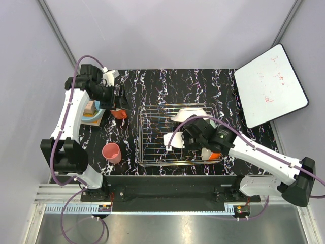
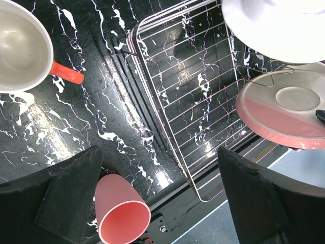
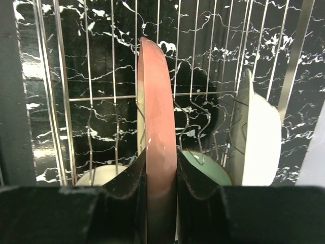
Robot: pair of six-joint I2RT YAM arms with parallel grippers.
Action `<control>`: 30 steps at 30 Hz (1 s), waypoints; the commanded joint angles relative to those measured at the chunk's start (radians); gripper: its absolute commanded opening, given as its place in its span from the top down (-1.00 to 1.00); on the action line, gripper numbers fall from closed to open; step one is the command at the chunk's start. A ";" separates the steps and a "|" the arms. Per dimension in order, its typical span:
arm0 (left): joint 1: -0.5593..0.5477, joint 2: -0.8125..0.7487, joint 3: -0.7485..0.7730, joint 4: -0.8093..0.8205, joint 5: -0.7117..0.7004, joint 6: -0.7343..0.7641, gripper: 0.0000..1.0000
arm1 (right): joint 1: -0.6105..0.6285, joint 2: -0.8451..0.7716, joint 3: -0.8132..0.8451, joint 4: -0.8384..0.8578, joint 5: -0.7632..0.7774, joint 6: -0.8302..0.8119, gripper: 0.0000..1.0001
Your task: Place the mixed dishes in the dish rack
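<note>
Whiteboard (image 1: 271, 86) with red scribbles at black marbled desk (image 1: 177, 84) far-right corner; light blue tub (image 1: 100, 115) far-left.

I can read nothing here. The only writing I see is a few red scribbles on the white board (image 1: 270, 86) off to my far right, and from my top camera they are too small and faint to make out.
</note>
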 commanded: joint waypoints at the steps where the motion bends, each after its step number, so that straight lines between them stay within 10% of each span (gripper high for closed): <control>1: -0.001 0.003 0.011 0.029 -0.009 0.011 -0.98 | 0.006 -0.041 -0.035 -0.021 0.015 0.068 0.39; 4: -0.001 0.009 0.012 0.039 -0.035 0.008 -0.98 | 0.006 -0.071 -0.050 -0.020 0.018 0.096 0.24; 6: -0.001 0.013 0.014 0.042 -0.066 0.017 -0.98 | 0.007 -0.084 -0.052 -0.020 0.020 0.110 -0.20; 7: -0.001 0.020 0.015 0.042 -0.077 0.020 -0.98 | 0.007 -0.087 -0.049 -0.021 0.020 0.114 -0.96; 30: 0.031 0.059 0.081 0.086 -0.292 0.031 -0.98 | 0.023 -0.087 0.290 -0.186 0.139 0.427 -0.99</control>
